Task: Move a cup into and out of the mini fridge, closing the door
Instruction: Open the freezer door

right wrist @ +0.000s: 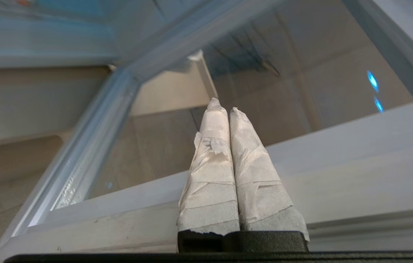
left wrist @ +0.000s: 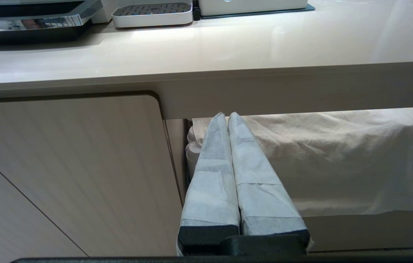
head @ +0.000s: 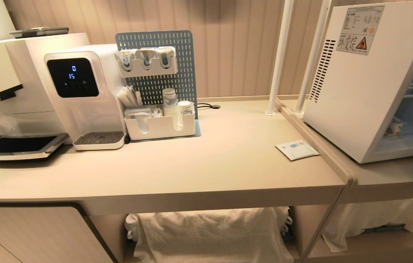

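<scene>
Mini fridge open on the right, cup inside, both grippers pressed shut and empty.

The mini fridge (head: 367, 80) stands at the far right on the lower counter (head: 385, 175), its vent slots and warning sticker facing the room, its front open toward the right. The cup (head: 395, 128) sits low inside it, on the bottom level near the front, partly hidden by the fridge wall. In the right wrist view the right gripper (right wrist: 224, 106) has its taped fingers pinched together, holding nothing, pointing at the glass of the door (right wrist: 93, 138) with its white frame close around it. The left gripper (left wrist: 227, 116) is likewise closed and empty, parked low before the cloth (left wrist: 337, 157) under the main counter (left wrist: 206, 47). A small white packet (head: 297, 149) lies on that counter near its right edge.
</scene>
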